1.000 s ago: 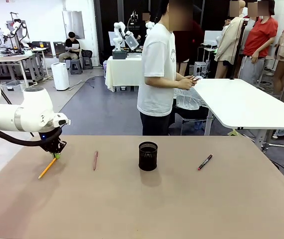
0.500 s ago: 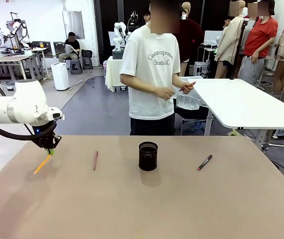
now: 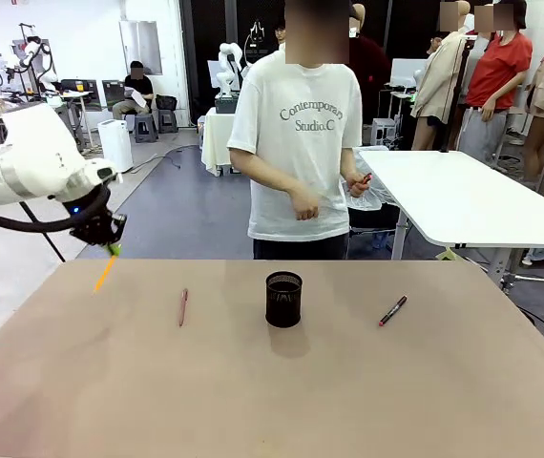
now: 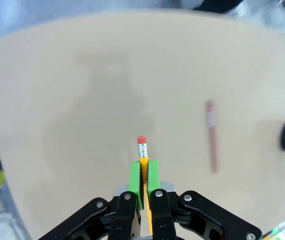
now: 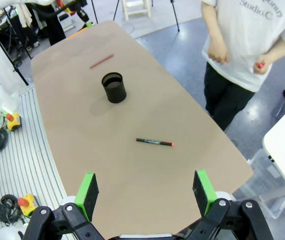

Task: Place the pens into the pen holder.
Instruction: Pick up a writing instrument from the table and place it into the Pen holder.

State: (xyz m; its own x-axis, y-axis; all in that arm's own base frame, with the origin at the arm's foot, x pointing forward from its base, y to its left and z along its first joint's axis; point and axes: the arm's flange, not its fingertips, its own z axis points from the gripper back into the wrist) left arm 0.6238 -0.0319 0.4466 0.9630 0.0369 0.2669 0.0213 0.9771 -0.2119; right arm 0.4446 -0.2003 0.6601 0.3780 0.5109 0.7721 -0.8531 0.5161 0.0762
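Observation:
My left gripper hangs above the table's far left corner, shut on the orange-yellow pencil, which slants down from it clear of the tabletop. In the left wrist view the green pads pinch the pencil, its eraser end pointing away. The reddish-brown pen lies left of the black mesh pen holder; the black pen with red ends lies to its right. My right gripper stands open high above the table, looking down on the holder and black pen.
A person in a white T-shirt stands at the table's far edge, holding something small and red in one hand. A white table stands behind to the right. Cables and a yellow box lie beside the table on a grooved metal surface.
My left gripper has risen from the tabletop with the pencil, lifting it off the table and moving toward the far edge. The person has turned to face the table.

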